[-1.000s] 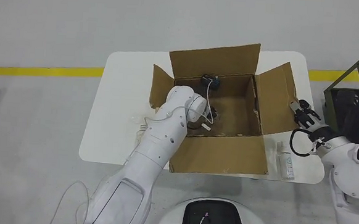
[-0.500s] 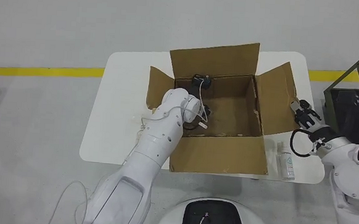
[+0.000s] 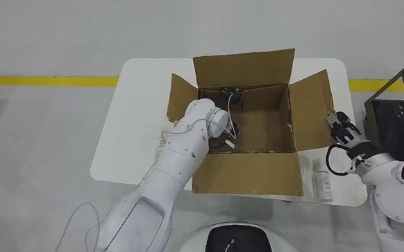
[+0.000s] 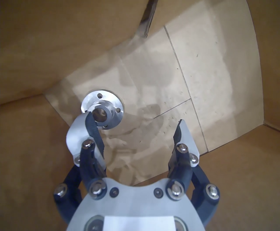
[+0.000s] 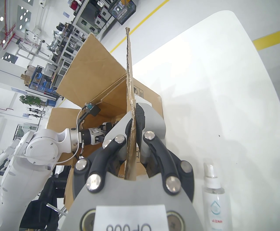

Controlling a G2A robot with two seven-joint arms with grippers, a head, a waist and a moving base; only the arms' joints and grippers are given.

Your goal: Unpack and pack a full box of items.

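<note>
The white surface point(image 3: 133, 122) is topped by an open cardboard box point(image 3: 264, 126), its right flap point(image 3: 313, 108) pinched by the clenched right end effector point(image 5: 132, 119). Inside the box the left end effector point(image 4: 135, 122) is held released. A spray bottle point(image 3: 322, 180) is seen just beside the box, a metal flange point(image 4: 102, 109) on the box floor.

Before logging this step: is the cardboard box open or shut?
Open. The box has its flaps spread outward; the right gripper pinches one side flap, and the open left gripper is inside.
</note>
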